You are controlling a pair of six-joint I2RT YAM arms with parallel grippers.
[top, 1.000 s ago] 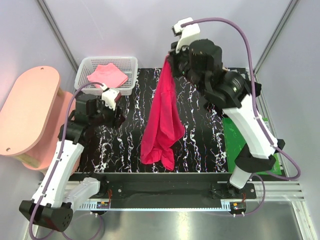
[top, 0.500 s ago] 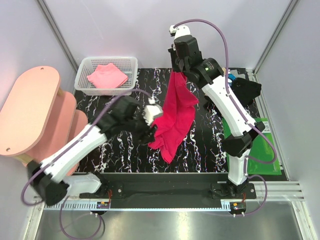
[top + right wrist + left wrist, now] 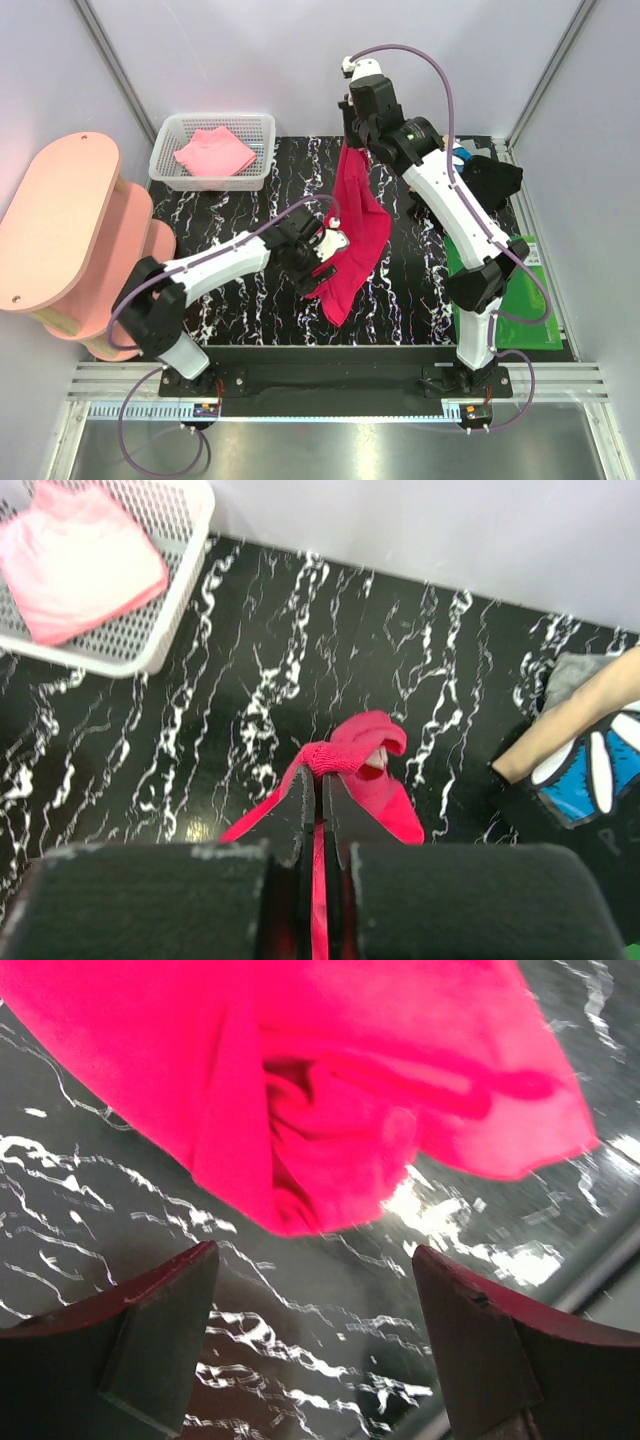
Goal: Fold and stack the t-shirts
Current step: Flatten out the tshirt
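Top external shows you mid-spread: right gripper (image 3: 352, 143) clamps the crimson t-shirt (image 3: 360, 212) aloft; left gripper (image 3: 318, 266), jaws parted, must next close on its dangling lower corner.

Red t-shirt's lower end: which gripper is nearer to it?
Left. The left gripper hovers open beside the lower end of the red t-shirt; the right gripper is shut on its top edge, above.

1. Bright, even light is falling from overhead, leaving the walls (image 3: 250, 60) pale and the shadows faint.
2. The metal floor (image 3: 330, 450) is giving off a dull sheen.
3. Up close, the red shirt (image 3: 330, 1080) is blurring and glowing oversaturated.
4. The glossy tabletop (image 3: 440, 1210) is flashing white glare beside it.
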